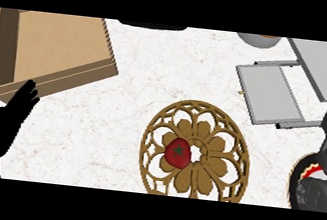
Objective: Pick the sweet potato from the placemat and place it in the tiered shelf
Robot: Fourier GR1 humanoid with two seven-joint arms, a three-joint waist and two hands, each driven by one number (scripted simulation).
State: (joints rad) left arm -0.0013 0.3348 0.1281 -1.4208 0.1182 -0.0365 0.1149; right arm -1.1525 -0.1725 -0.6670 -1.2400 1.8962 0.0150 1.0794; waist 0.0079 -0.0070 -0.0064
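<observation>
Left hand [6, 120] open, resting at left edge; right hand [312, 193] low at right, open or closed impossible to tell; red tomato-like vegetable [179, 153] loose on the placemat [205, 179]; round, so liable to roll off if nudged sideways before grasped; shelf [268, 95] beyond.

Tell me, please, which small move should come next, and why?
Probably move the right hand leftward until it is above the red round item. The item lies untouched on the placemat, and no hand is near it. The right hand is on the same side as the grey tiered shelf. The left hand rests open at the left edge.
</observation>
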